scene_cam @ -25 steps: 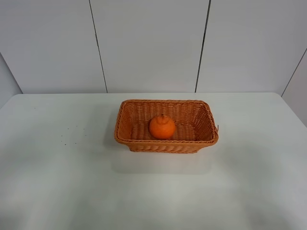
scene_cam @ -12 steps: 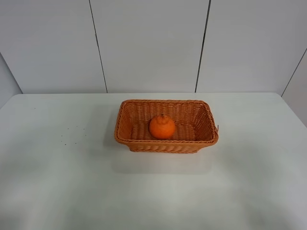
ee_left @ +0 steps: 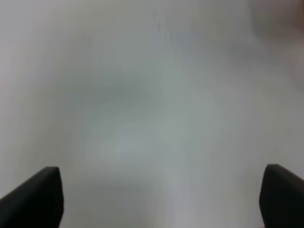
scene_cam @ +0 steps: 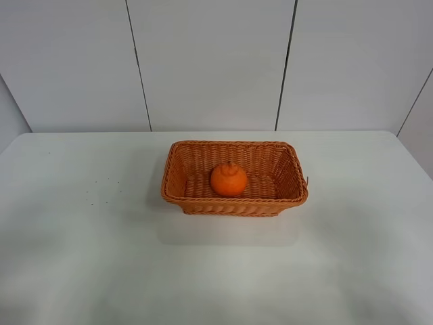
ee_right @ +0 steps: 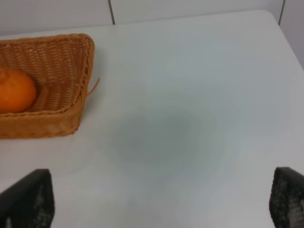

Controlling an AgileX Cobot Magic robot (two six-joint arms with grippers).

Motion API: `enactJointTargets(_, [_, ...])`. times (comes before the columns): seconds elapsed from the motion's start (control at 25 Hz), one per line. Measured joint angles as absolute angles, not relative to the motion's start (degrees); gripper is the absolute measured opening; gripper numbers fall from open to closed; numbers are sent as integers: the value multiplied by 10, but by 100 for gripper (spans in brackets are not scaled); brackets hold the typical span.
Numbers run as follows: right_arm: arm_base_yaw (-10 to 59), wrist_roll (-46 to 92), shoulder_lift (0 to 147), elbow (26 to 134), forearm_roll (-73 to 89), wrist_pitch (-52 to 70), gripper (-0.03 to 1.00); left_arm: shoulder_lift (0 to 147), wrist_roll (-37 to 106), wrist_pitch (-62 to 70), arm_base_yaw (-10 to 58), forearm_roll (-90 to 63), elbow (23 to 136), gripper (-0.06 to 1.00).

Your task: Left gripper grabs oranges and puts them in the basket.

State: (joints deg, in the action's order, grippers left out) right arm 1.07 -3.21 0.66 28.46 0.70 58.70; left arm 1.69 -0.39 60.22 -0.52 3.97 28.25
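Note:
The orange (scene_cam: 229,179) lies inside the woven wicker basket (scene_cam: 177,194) at the middle of the white table; both also show in the right wrist view, the orange (ee_right: 15,91) in the basket (ee_right: 71,66). Neither arm shows in the exterior high view. My left gripper (ee_left: 161,197) is open and empty, its two black fingertips (ee_left: 40,194) wide apart over blurred bare table. My right gripper (ee_right: 161,202) is open and empty, fingertips (ee_right: 28,199) wide apart, to the right of the basket.
The white table (scene_cam: 81,257) ends at a grey panelled wall (scene_cam: 210,61) behind the basket. A few dark specks (scene_cam: 98,189) lie on the table left of the basket. A loose wicker strand (ee_right: 93,85) sticks out from the basket's right end.

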Motion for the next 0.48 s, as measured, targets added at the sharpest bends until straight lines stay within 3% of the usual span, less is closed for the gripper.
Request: enactJointTargets(0.48, [11,-32,7,285,7,587,69,-2,-9,603,-5,40,283,93])
